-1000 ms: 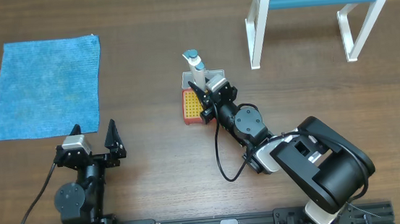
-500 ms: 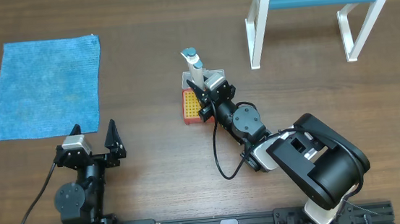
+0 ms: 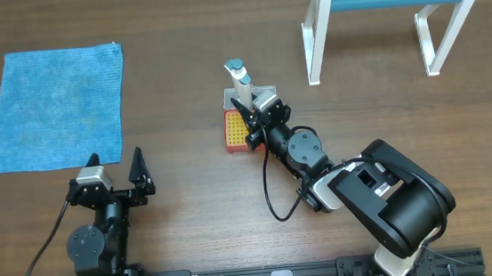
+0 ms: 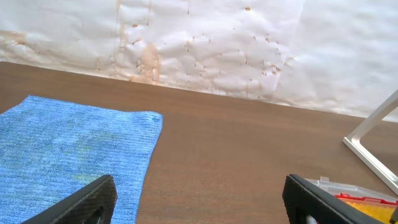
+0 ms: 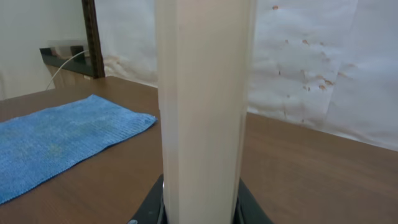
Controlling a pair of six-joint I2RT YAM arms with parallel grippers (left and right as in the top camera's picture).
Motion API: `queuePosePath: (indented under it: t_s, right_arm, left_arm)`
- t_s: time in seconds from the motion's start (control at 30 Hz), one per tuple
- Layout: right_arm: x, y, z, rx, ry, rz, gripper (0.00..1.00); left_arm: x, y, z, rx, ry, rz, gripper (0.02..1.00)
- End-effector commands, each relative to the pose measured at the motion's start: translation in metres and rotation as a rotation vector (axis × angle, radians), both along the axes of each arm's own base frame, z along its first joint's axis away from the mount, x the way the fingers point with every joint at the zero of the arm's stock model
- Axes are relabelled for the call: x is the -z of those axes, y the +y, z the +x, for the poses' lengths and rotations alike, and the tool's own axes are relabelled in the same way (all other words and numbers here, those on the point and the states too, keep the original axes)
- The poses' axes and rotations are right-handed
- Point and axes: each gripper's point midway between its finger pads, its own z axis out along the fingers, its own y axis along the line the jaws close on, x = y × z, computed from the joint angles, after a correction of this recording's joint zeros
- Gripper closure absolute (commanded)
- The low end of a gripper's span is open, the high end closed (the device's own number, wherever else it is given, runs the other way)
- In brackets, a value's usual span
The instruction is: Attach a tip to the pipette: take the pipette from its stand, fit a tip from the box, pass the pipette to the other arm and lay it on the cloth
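Table (image 3: 175, 46): brown wood-grain top. Clock directions below are read on it from above, 12 o'clock away from the arm bases.
Cloth (image 3: 58, 108): blue, lies flat at 10 o'clock.
Stand (image 3: 396, 18): white frame with a blue top bar, at 2 o'clock, well apart from both arms.
Tip box (image 3: 235, 130): orange rack with a clear lid part, near the centre of the table.
Cable (image 3: 271, 198): black loop off the right arm, at 6 o'clock of the tip box.
Wall (image 4: 217, 43): white crinkled sheet with brown stains, behind the table's far edge.
In the way: the right arm's wrist overlaps the 3 o'clock side of the tip box. It also hides the lower end of the pipette (image 3: 240, 79), so contact with the tips cannot be told.
Pipette position: upright at the 12 o'clock end of the tip box, white body with a blue-grey cap on top.
Right arm: base at 5 o'clock, links stretched toward 11 o'clock up to the tip box.
Right gripper (image 3: 252, 106): fingers pressed onto the pipette body from both sides.
Left arm: base at 7 o'clock, folded over its base, pointing to 12 o'clock, near the cloth's 5 o'clock corner.
Left gripper (image 3: 114, 155): fingers spread wide, with table between them.
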Motion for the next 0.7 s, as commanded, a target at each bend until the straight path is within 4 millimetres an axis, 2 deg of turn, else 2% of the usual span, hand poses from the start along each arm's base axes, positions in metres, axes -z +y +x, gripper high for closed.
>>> queuePosePath:
  t_s: [0.03, 0.57, 0.7]
  right_arm:
    - [0.0, -0.007, -0.002, 0.017, 0.01, 0.013, 0.921]
    - [0.0, 0.002, -0.008, -0.051, 0.01, 0.01, 0.923]
    - [0.007, 0.002, -0.01, -0.058, 0.03, -0.005, 0.923]
  left_arm:
    - [0.001, -0.005, 0.0, 0.027, 0.003, 0.015, 0.152]
    - [0.001, -0.005, 0.0, 0.027, 0.003, 0.015, 0.152]
    - [0.001, -0.005, 0.0, 0.027, 0.003, 0.015, 0.154]
